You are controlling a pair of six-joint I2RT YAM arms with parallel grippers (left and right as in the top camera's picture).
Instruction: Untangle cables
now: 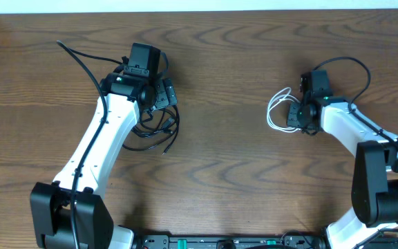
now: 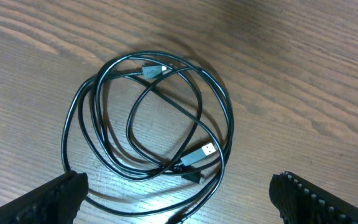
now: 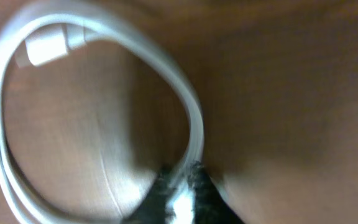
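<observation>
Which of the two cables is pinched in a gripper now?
The white cable, pinched in the shut right gripper; the black cable lies coiled, untouched, below the open left gripper.

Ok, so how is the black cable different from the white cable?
The black cable lies loose in several overlapping loops, with a metal plug showing; the white cable makes a smaller, simpler loop. Nothing grips the black cable, as the left fingers stand open above it, while the right fingers pinch the white cable. Both are thin cords with plug ends, lying on the wooden table.
</observation>
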